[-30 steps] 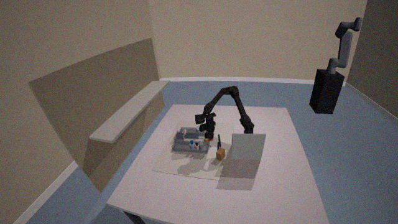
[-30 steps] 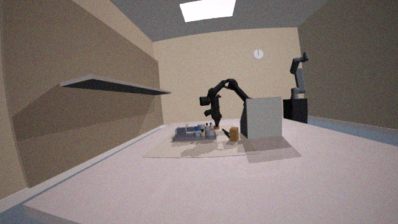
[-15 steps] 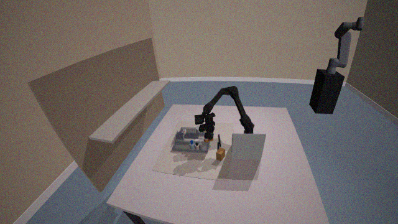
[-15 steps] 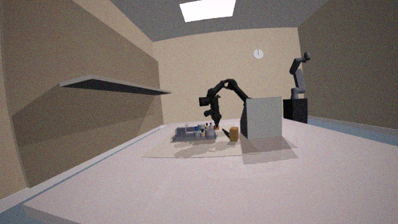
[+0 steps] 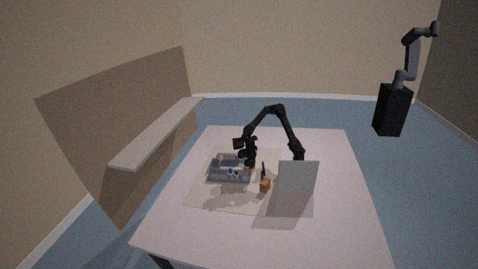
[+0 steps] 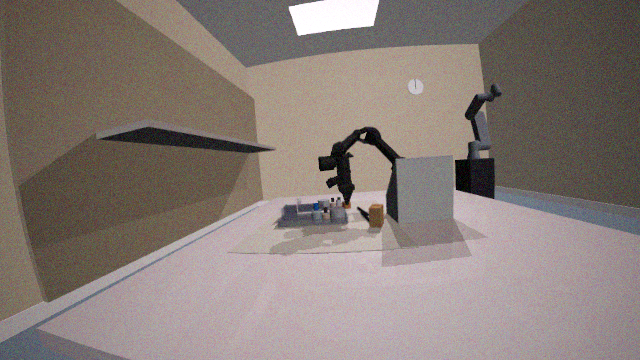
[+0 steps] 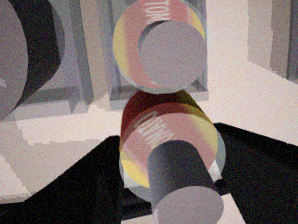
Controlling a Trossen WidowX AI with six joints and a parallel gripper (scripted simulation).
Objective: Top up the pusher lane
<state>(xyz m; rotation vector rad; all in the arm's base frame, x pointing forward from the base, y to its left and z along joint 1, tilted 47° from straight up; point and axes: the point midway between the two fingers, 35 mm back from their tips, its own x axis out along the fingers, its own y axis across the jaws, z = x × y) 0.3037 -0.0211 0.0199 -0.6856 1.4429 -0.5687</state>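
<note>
Your gripper (image 7: 169, 183) pinches the loose jar (image 7: 174, 163), fingers clamped on its body, w/ lane jar (image 7: 160, 44) just at 12 o'clock, nr touching.
</note>
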